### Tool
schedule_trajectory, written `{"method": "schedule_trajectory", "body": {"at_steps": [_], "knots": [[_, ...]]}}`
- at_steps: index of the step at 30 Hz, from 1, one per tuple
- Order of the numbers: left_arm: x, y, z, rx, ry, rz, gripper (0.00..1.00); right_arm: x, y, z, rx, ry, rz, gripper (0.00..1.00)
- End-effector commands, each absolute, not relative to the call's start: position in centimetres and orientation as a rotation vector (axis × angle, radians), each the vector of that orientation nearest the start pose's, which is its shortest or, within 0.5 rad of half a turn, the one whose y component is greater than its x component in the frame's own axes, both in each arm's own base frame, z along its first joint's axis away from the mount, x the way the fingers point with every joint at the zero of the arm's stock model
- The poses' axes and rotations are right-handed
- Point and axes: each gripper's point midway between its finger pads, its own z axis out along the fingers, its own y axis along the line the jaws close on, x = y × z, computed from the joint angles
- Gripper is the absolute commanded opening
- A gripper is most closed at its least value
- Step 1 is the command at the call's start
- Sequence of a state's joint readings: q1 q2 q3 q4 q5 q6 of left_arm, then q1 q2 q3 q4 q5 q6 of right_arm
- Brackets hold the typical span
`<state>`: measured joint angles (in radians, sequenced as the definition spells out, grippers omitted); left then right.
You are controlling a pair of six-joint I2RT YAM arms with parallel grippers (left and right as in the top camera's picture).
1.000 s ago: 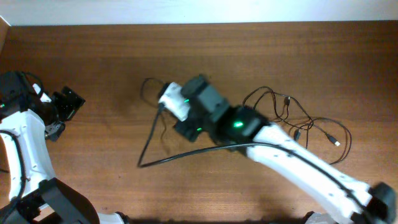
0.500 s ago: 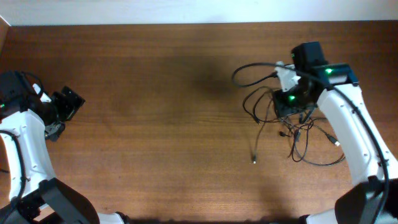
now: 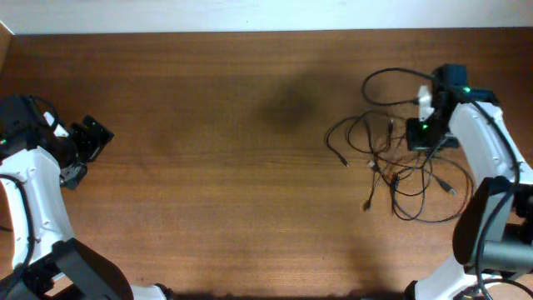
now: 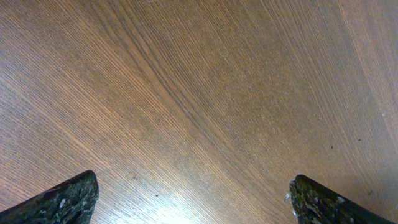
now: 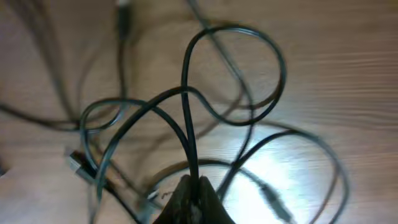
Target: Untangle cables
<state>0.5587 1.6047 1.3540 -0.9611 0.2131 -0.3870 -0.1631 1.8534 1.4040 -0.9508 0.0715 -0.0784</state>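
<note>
Right gripper [image 5: 193, 194] clamped on tangled cables [image 3: 398, 162] at right side of table [image 3: 208, 183]. Left gripper [image 4: 191, 186] fingers wide apart, holding nothing.

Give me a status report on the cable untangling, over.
Left tool open, far from the cables. Right tool shut on the cables, tangle not yet undone. No obstruction seen.

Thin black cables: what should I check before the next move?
1. Right gripper shut on strands of the thin black cables: ok.
2. Cables lying apart: not ok, loops cross.
3. Left gripper open, empty: ok.
4. Left gripper near the tangle: not ok, it is at the opposite side of the brown wooden table.
5. Which plug end belongs to the held strands: cannot tell.
</note>
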Motion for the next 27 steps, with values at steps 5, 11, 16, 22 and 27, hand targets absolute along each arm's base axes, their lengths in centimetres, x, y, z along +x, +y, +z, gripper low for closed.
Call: {"method": "schedule_trajectory", "body": {"at_steps": [5,11,16,22,27], "knots": [[33.3,16.7,15.5,-1.218,2.448,-0.258,0.99,37.0,-12.4,7.2,0.317,2.939,-0.216,0.88],[33.3,16.7,15.5,-1.218,2.448,-0.258,0.99,38.9,-12.9,7.6,0.437,2.825,-0.044,0.99],[33.3,16.7,15.5,-1.218,2.448,-0.258,0.99,35.3,-18.1,7.3,0.818,2.797,-0.036,0.99],[33.3,16.7,15.5,-1.218,2.448,-0.258,0.99,34.1,-11.2,8.6,0.885,2.782,0.684,0.99],[33.3,16.7,15.6,-1.217,2.448,-0.258,0.99,32.6,-6.5,8.7,0.837,2.907,0.807,0.99]]}}
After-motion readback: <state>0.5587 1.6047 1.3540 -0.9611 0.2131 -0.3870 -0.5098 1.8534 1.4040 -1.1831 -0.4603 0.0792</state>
